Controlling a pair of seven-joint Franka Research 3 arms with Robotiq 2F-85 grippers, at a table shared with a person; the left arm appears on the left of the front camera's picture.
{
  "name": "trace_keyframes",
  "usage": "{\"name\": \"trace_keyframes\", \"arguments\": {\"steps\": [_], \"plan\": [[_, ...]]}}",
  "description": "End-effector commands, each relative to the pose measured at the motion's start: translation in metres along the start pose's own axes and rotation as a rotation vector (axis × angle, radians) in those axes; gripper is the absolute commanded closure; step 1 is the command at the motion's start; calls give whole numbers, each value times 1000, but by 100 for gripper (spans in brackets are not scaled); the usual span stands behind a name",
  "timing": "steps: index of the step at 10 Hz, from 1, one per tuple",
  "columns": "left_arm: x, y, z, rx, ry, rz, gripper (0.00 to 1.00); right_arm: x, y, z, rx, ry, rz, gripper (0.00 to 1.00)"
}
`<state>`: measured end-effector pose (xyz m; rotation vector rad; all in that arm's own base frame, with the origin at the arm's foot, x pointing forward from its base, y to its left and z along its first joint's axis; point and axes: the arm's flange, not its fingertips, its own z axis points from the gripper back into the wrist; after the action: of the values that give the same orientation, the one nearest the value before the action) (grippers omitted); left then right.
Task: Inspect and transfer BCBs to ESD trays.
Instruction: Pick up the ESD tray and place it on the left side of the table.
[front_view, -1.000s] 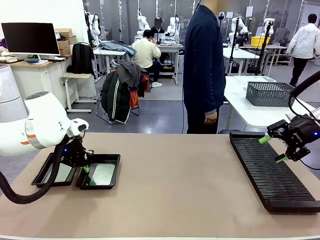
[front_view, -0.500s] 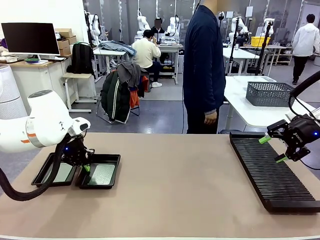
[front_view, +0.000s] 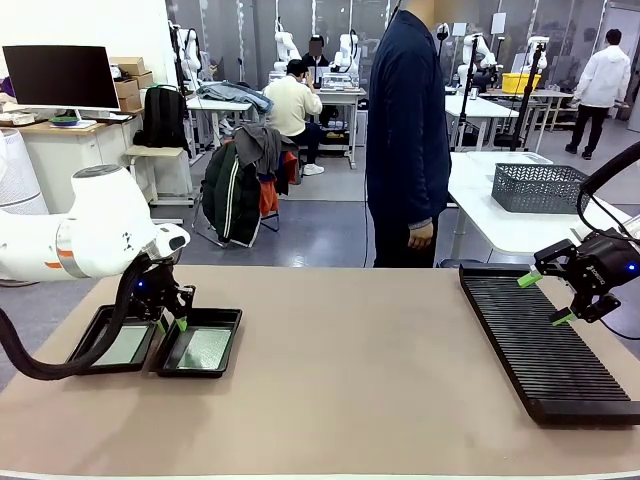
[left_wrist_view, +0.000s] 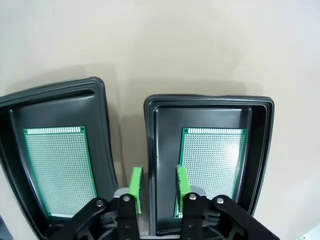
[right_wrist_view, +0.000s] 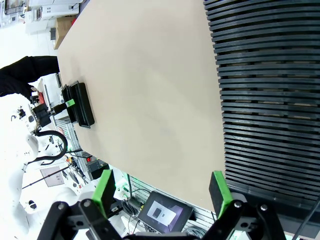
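BCBs: one green board (left_wrist_view: 212, 162) flat in one black ESD tray (left_wrist_view: 260, 150), another (left_wrist_view: 60, 170) in the adjacent tray (left_wrist_view: 102, 130), side by side at desk (front_view: 350, 370) left | left gripper (left_wrist_view: 158, 181): above the trays' adjoining rims, jaws slightly apart, holding nothing | right gripper (front_view: 547, 298): jaws wide, empty, over ribbed rack (front_view: 540, 350)

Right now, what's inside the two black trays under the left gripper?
Each ESD tray holds one green BCB lying flat. The left gripper covers part of the trays' far edges.
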<state>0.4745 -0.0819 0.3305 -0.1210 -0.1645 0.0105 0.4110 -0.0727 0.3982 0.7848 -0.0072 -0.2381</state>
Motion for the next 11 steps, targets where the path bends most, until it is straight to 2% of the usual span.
{"name": "trace_keyframes", "arguments": {"steps": [1, 2, 3, 4, 5, 7, 11], "plan": [[6, -7, 14, 59, 20, 0, 49, -1, 1, 0, -5, -15, -9, 0], [8, -10, 22, 84, 32, -2, 45, -1, 1, 0, -5, -15, -9, 0], [8, -12, 31, 112, 44, -3, 30, -1, 1, 0, -5, -15, -9, 0], [7, -13, 44, 129, 54, -8, 26, -1, 1, 0, -5, -15, -9, 0], [6, -14, 60, 129, 61, -15, 11, -1, 1, 0, -5, -15, -9, 0], [2, -18, 85, 124, 81, -16, 0, -1, 1, 0, -5, -15, -9, 0], [0, -30, 115, 150, 88, -21, 0, -1, 1, 0, -5, -15, -9, 0]]}}
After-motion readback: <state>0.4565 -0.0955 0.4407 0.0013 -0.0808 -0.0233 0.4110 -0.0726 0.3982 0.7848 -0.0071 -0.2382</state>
